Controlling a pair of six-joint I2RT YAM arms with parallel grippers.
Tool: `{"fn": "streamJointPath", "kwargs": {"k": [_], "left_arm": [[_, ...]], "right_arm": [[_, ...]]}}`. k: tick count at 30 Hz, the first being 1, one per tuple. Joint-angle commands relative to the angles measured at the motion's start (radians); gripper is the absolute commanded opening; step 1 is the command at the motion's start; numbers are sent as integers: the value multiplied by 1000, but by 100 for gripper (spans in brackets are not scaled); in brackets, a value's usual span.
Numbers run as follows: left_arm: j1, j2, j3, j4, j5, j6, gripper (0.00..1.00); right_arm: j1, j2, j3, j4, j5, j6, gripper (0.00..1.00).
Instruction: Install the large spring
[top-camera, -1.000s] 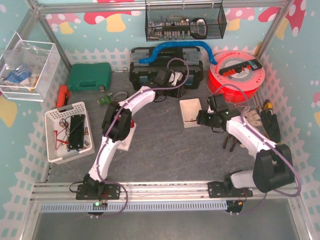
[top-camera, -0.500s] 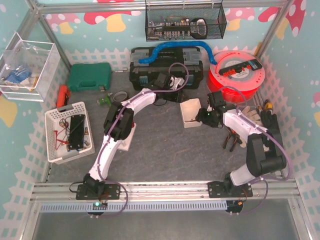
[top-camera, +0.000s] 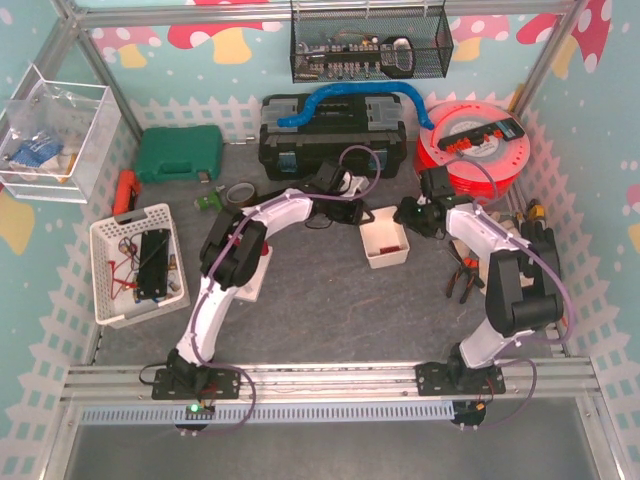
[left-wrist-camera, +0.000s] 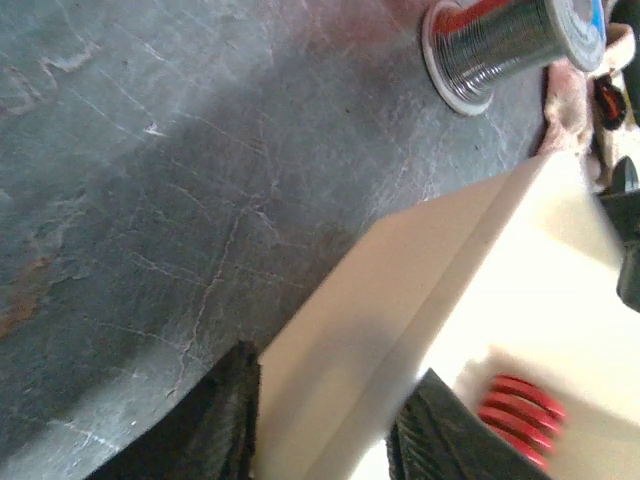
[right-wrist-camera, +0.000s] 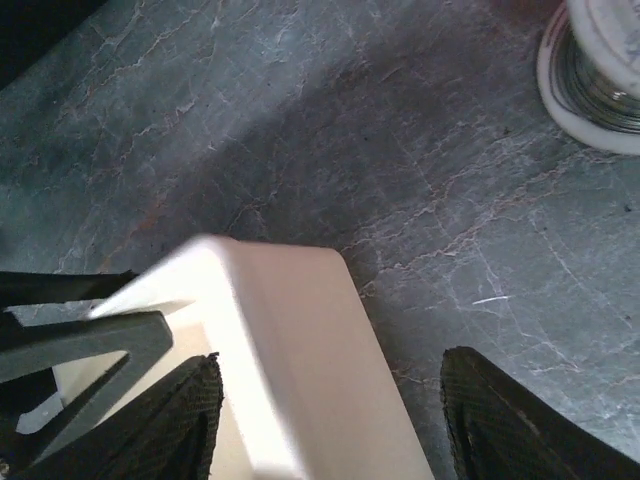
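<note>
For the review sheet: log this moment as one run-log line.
left tool: closing on white box wall | right tool: open, astride box corner | red spring: lying inside box

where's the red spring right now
Left wrist view, lower right: the red spring lies inside the white box, mid-table in front of the black toolbox.
</note>
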Motion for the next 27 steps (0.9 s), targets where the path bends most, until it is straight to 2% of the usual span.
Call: {"fn": "streamJointPath", "kwargs": {"k": [1,6,9,12,20,27], "left_arm": [[-10,-58,-39,-4,-112,31,30],[-14,-126,-84,-4,-276,-32,16],[-18,-167,-110,-2,-368,-117,16],[-43,-190,-114,3,-425,-136,16],[-74,-140,-81,4,-410,-176,14],[-74,-112,-54,-6,-392,-186,16]], "right_arm": [[1,-59,7,-53,65,20,62],[2,-151,-15,-134,77,-32,62],[1,-206,-43,-170,98,-62,62],[1,-257,-60,-189,110,-81,62],[2,-261,1,-172,70,-152,60],[22,-125,55,-95,74,-130,52]]}}
